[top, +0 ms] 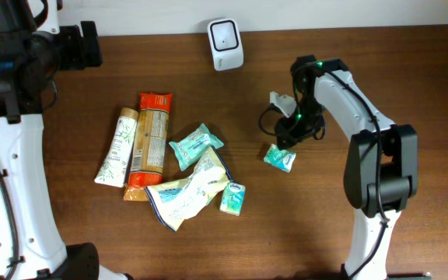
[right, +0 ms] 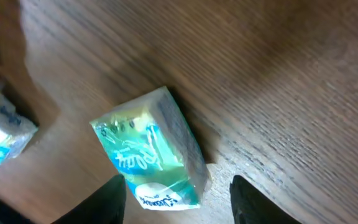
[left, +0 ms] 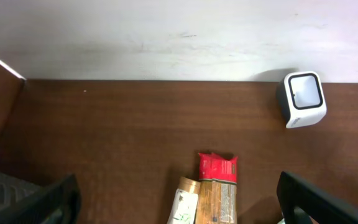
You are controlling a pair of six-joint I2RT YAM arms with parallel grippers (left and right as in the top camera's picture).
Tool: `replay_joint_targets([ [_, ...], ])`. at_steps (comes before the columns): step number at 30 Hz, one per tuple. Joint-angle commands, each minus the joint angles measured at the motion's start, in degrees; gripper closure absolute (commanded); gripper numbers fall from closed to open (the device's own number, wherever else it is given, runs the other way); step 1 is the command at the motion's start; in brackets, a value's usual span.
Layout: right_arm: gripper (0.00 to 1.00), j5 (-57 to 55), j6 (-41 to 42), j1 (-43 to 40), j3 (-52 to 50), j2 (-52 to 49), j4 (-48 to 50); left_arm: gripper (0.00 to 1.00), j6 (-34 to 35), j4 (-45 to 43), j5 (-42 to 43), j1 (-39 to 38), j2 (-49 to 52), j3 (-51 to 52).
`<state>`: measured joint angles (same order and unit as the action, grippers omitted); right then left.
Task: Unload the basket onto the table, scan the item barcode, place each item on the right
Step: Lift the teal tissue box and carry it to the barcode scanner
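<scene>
Risk: tissue pack (right: 151, 155) lay flat on table (right: 278, 74), well apart from scanner (top: 225, 44). Right gripper (right: 179, 190) stood half-open astride pack, gripping nothing. Off-centre closing could skid slick wrapper sideways; barcode side not visible, could face away from scanner.

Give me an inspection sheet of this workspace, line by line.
Surface: brown wooden table.
Job's things: white scanner at the back edge; teal pack lying on the wood between the right fingers.
Clutter: tube, orange bar packet, cream pouch, teal packet and small teal box, bunched left of centre.
Grippers: left gripper open, empty; right gripper open, straddling the teal pack.
Cables: black cable looped at the right wrist.
Surroundings: white wall behind the table.
</scene>
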<state>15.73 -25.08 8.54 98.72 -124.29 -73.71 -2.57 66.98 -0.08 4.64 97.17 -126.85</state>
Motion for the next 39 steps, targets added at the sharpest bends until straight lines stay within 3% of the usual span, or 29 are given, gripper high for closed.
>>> replay_joint_targets([
  [1, 0.47, 3.43, -4.24, -2.64, -1.90, -0.63, -0.39, 0.01, -0.70, 0.02, -0.35, 0.02, -0.44, -0.72],
  [8, 0.53, 9.42, -7.48, -2.14, -11.37, -0.81, 6.14, 0.01, -0.70, 0.02, -0.35, 0.02, -0.44, -0.72],
  [10, 0.69, 9.77, -5.88, -2.29, -12.81, -0.81, 6.25, 0.01, -0.70, 0.02, -0.35, 0.02, -0.44, -0.72],
  [12, 0.90, 9.86, -0.63, -2.51, -12.72, -0.79, 6.05, 0.01, -0.70, 0.02, -0.37, 0.04, -0.44, -0.72],
  [13, 0.96, 10.93, 2.99, -2.64, -12.39, -0.79, 6.03, 0.01, -0.70, 0.02, -0.35, 0.02, -0.44, -0.72],
  [16, 0.96, 22.23, 4.50, -2.84, -10.47, 0.31, 3.93, 0.01, -0.70, 0.02, -0.35, 0.02, -0.44, -0.72],
  [17, 0.96, 32.98, 3.96, -3.02, -9.42, 2.27, 3.21, 0.01, -0.70, 0.02, -0.35, 0.02, -0.44, -0.72],
  [25, 0.96, 73.22, 3.21, -3.02, -6.75, 8.59, 2.54, 0.01, -0.70, 0.02, -0.35, 0.02, -0.44, -0.72],
  [30, 0.96, 73.24, 7.58, -3.06, -3.87, 11.21, -1.22, 0.01, -0.70, 0.02, -0.35, 0.02, -0.44, -0.72],
  [39, 0.96, 73.22, 12.13, -8.68, -0.13, 27.76, -6.38, 0.01, -0.70, 0.02, -0.35, 0.02, -0.44, -0.72],
])
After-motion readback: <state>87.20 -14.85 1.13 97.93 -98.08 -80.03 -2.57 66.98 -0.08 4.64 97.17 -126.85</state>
